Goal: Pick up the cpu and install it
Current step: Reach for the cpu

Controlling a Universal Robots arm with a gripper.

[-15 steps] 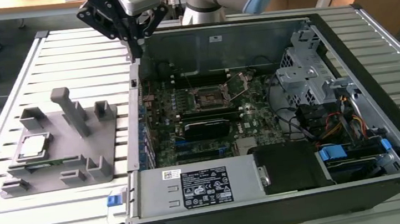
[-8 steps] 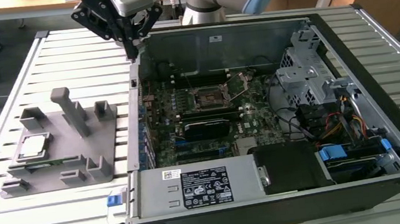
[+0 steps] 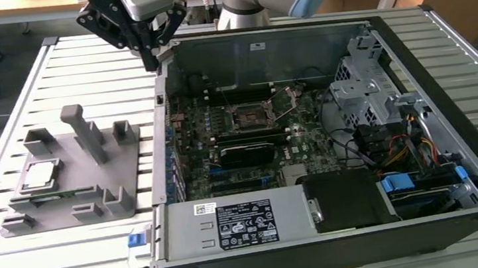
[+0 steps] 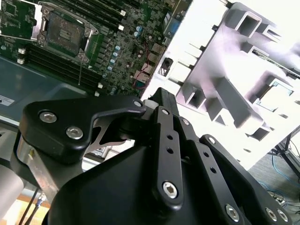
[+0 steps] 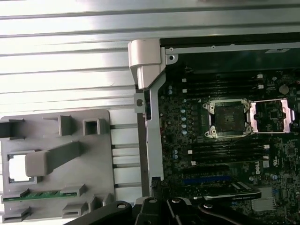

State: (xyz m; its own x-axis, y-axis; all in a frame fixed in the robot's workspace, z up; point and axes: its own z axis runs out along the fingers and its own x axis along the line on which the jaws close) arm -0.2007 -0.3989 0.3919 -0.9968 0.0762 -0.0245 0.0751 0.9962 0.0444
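Nothing of the task is done yet, as far as I can judge. The cpu (image 3: 41, 175) lies flat in its pocket on the grey holder (image 3: 94, 192), at the left of the exterior view, on the bench (image 3: 80, 64). The gripper (image 3: 154, 63) hangs at the upper left, over the far corner of the computer case (image 3: 340, 247) and well apart from the cpu. Its jaws are together and hold nothing. The socket (image 3: 249, 115) on the board stands open and bare, so both pickup and fitting remain.
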